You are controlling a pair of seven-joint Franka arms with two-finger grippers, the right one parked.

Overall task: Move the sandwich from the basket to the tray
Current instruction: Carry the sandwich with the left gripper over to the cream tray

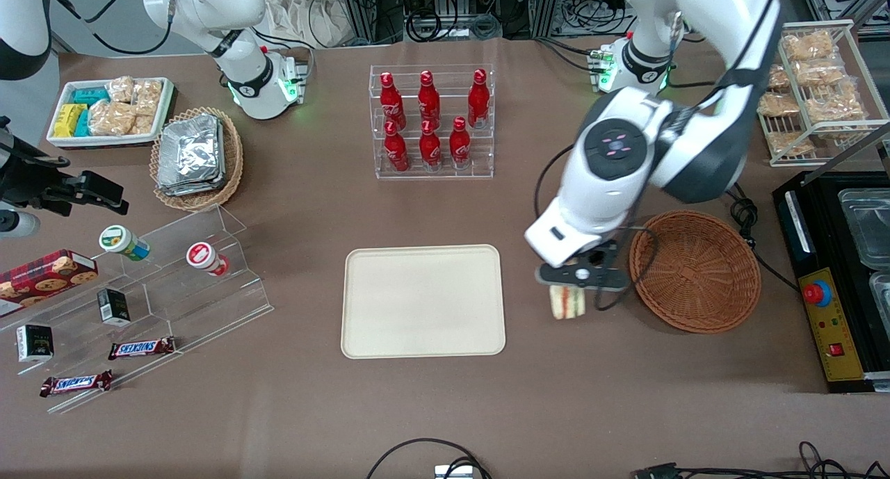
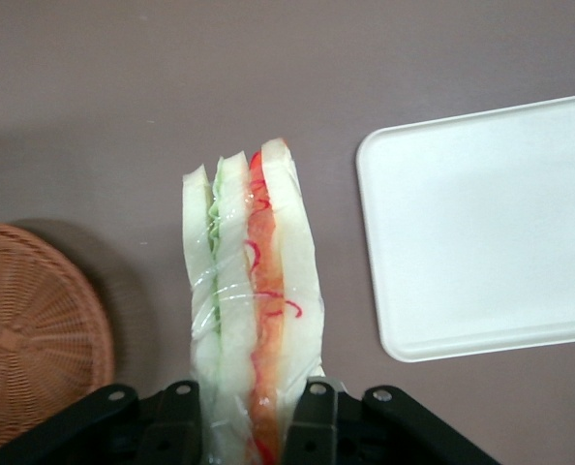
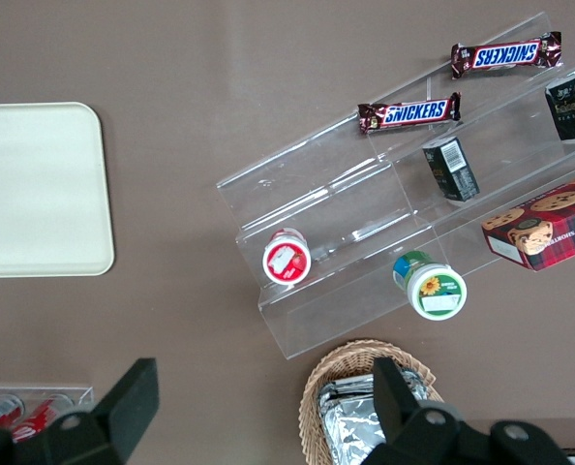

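While the small triangular sandwich (image 1: pixel 567 302) of pale white bread with orange-red and green filling hangs above the brown table (image 1: pixel 292 409), it sits between the round reddish-brown woven wicker basket (image 1: pixel 694 271) and the large flat cream-coloured rectangular plastic tray (image 1: pixel 423 301). Clamped on its wrapped sides, the left arm's black two-finger gripper (image 1: pixel 579 279) holds it clear of both. Seen from the front camera, the basket lies at three o'clock of the sandwich and the tray at nine o'clock, each just beside it without touching.
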